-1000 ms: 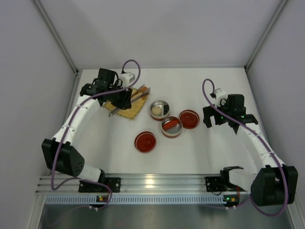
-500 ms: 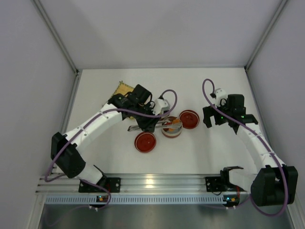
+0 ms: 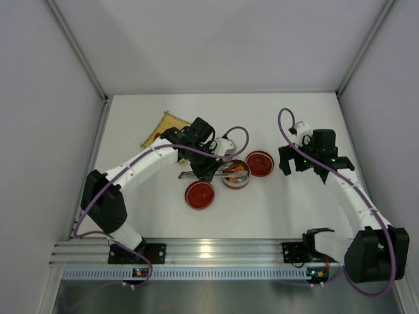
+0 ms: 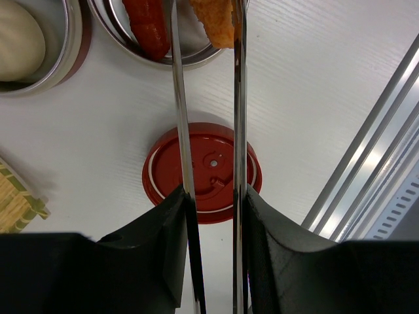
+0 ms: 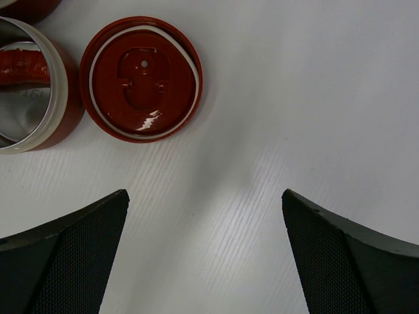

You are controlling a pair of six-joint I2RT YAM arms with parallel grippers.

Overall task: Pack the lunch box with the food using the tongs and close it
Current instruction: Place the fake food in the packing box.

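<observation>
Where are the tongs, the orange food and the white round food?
tongs (image 4: 178, 98), left wrist view, on one thin arm.
orange food (image 4: 213, 23), left wrist view, its middle.
white round food (image 4: 19, 42), left wrist view, its middle.

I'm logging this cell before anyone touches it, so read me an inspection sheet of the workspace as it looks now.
surface: white table, matte.
job's things: tongs reach over a steel tin holding a red piece and an orange piece; white round piece in a second tin; near red lid and far red lid lie off.
clutter: yellow woven mat at the far left.
grippers: left gripper shut on the tongs; right gripper open, over bare table.
cables: purple cable looped at each wrist.
surroundings: white walls, aluminium rail at the near edge.
</observation>
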